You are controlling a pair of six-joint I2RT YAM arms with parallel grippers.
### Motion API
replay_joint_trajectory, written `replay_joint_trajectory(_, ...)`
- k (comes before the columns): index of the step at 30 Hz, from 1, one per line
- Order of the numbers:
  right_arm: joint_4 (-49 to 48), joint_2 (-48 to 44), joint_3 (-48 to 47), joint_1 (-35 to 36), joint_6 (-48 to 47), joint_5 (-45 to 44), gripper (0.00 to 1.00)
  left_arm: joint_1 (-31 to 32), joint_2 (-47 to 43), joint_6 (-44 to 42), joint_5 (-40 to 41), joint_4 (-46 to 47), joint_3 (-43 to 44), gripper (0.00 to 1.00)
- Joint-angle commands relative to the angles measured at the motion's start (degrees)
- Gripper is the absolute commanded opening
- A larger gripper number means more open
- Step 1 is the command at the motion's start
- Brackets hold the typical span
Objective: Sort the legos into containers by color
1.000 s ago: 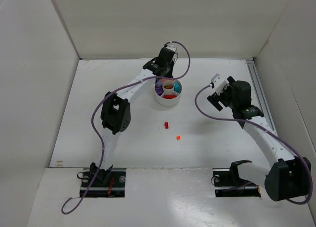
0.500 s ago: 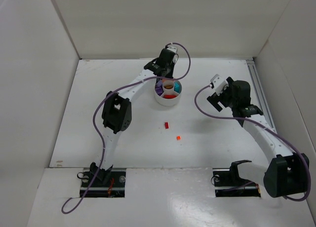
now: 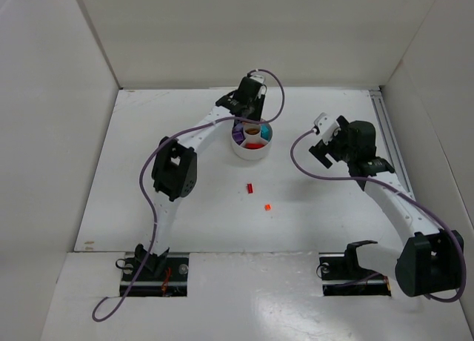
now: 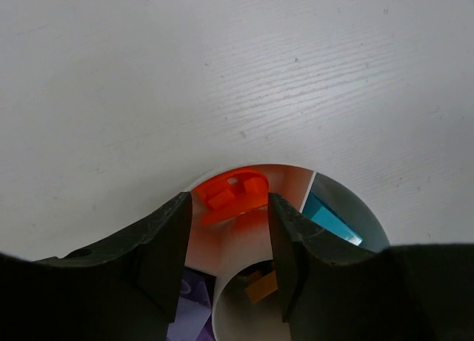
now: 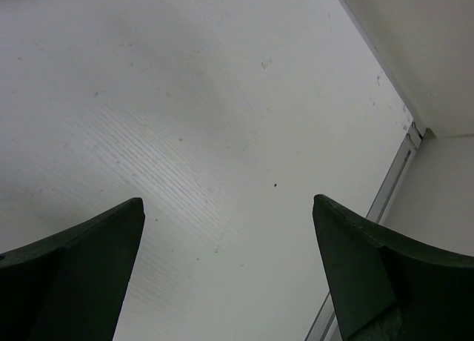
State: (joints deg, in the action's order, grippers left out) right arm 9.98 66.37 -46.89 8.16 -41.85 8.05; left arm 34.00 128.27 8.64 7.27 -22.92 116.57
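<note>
The round white dish stands at the middle back of the table. My left gripper hovers over its far side, open and empty. In the left wrist view the gripper has its jaws apart. An orange piece lies in the wedge section beyond them. A teal piece lies in the section to the right, purple pieces lie lower left, and a brown piece lies in the central well. A red lego and an orange lego lie loose on the table. My right gripper is open and empty.
In the right wrist view the gripper is spread wide above bare white table. A metal rail and the right wall lie just beyond it. White walls close in the table on the left, back and right.
My left wrist has shifted slightly over the dish. My right arm has moved a little. The two loose legos have not moved.
</note>
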Motion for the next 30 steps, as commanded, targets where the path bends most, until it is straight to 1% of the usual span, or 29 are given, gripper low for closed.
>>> replay_joint_trajectory(1,-1.6,-0.8,-2.1,-0.5,-2.4,6.8,1.0,-0.3,-7.5,0.0,-0.4,-0.1,-1.3,0.43)
replay_joint_trajectory(3,-1.6,-2.5,-1.6,0.9,-2.5,6.8,1.0,-0.3,-10.7,0.0,-0.4,0.4,-2.0,0.46)
replay_joint_trajectory(4,-0.8,-3.1,-1.6,3.2,-2.5,6.3,1.0,-0.3,-12.0,0.0,-0.4,0.4,-3.3,0.49)
replay_joint_trajectory(5,-0.1,-4.2,-1.1,4.7,-2.5,5.2,1.0,-0.3,-13.5,0.0,-0.4,1.2,-4.3,0.56)
replay_joint_trajectory(6,-0.1,-4.2,-1.1,6.1,-2.5,4.5,1.0,-0.3,-17.0,0.0,-0.4,2.6,-5.6,0.59)
replay_joint_trajectory(7,0.7,-4.8,-1.1,7.7,-2.5,4.5,1.0,-0.3,-19.0,0.0,-0.4,3.4,-8.6,0.62)
replay_joint_trajectory(8,1.3,-4.8,-1.1,11.1,-2.5,5.0,1.0,-0.3,-20.9,0.0,-0.4,4.3,-10.3,0.65)
replay_joint_trajectory(9,1.3,-4.8,-0.6,13.1,-2.5,5.7,1.0,-0.3,-25.0,0.0,-0.4,5.0,-12.0,0.69)
replay_joint_trajectory(10,1.3,-4.8,-0.6,15.0,-2.5,6.4,1.0,-0.3,-27.2,0.5,-0.9,6.3,-13.7,0.71)
replay_joint_trajectory(11,1.8,-4.8,-0.6,18.9,-1.5,6.4,1.0,-0.3,-29.3,0.5,-0.9,6.9,-17.6,0.76)
replay_joint_trajectory(12,2.3,-3.5,-0.6,20.7,0.0,6.4,1.0,-0.3,-31.4,1.5,-0.9,6.9,-19.5,0.83)
replay_joint_trajectory(13,2.3,-2.9,0.1,22.5,1.1,6.4,1.0,-0.3,-35.8,2.1,-0.3,7.7,-21.6,0.98)
replay_joint_trajectory(14,2.3,-2.3,0.1,24.2,2.5,6.4,1.0,-0.3,-38.1,3.6,0.3,7.7,-26.1,1.0)
replay_joint_trajectory(15,2.3,-1.7,1.1,27.1,4.9,6.4,1.0,0.3,-40.4,4.4,0.9,8.2,-28.6,1.0)
replay_joint_trajectory(16,2.3,-1.2,2.5,28.6,7.1,5.5,1.0,0.3,-45.1,5.6,1.6,8.2,-31.3,1.0)
replay_joint_trajectory(17,1.6,-0.4,3.3,29.9,9.0,3.6,1.0,1.0,-47.6,6.9,3.2,8.8,-34.0,1.0)
replay_joint_trajectory(18,0.1,-0.4,4.3,31.9,10.5,3.0,0.98,1.9,-50.0,10.7,3.9,9.3,-39.9,1.0)
replay_joint_trajectory(19,-0.5,0.3,6.3,32.7,15.2,1.1,0.97,2.6,-54.6,12.9,4.9,9.8,-46.0,1.0)
replay_joint_trajectory(20,-1.3,1.0,7.2,33.6,16.8,1.1,0.97,2.7,-56.8,15.2,4.9,9.8,-46.1,1.0)
replay_joint_trajectory(21,-2.3,1.0,7.9,34.4,17.8,1.1,0.94,3.2,-58.8,17.4,5.6,10.6,-51.9,1.0)
replay_joint_trajectory(22,-2.3,1.8,7.9,36.8,21.2,-0.8,0.93,4.0,-60.7,21.0,5.7,10.6,-54.6,1.0)
replay_joint_trajectory(23,-2.3,2.4,8.5,38.1,22.3,-2.6,0.93,4.1,-63.9,22.7,5.7,11.1,-57.0,1.0)
replay_joint_trajectory(25,-2.3,3.0,8.5,41.6,24.6,-6.9,0.92,6.8,-66.3,26.1,8.2,10.4,-61.9,1.0)
replay_joint_trajectory(27,-2.9,4.2,8.5,43.1,28.2,-8.3,0.91,9.0,-68.4,28.3,10.6,8.2,-63.5,1.0)
replay_joint_trajectory(28,-2.9,4.8,8.5,43.7,29.5,-10.0,0.89,11.6,-68.4,29.2,12.3,7.2,-64.3,1.0)
replay_joint_trajectory(29,-2.9,5.4,8.5,44.2,32.0,-10.9,0.85,12.8,-68.4,30.0,14.2,6.2,-64.3,1.0)
replay_joint_trajectory(30,-2.9,6.7,8.5,44.9,32.8,-11.5,0.84,13.9,-68.4,30.8,15.8,5.2,-64.3,1.0)
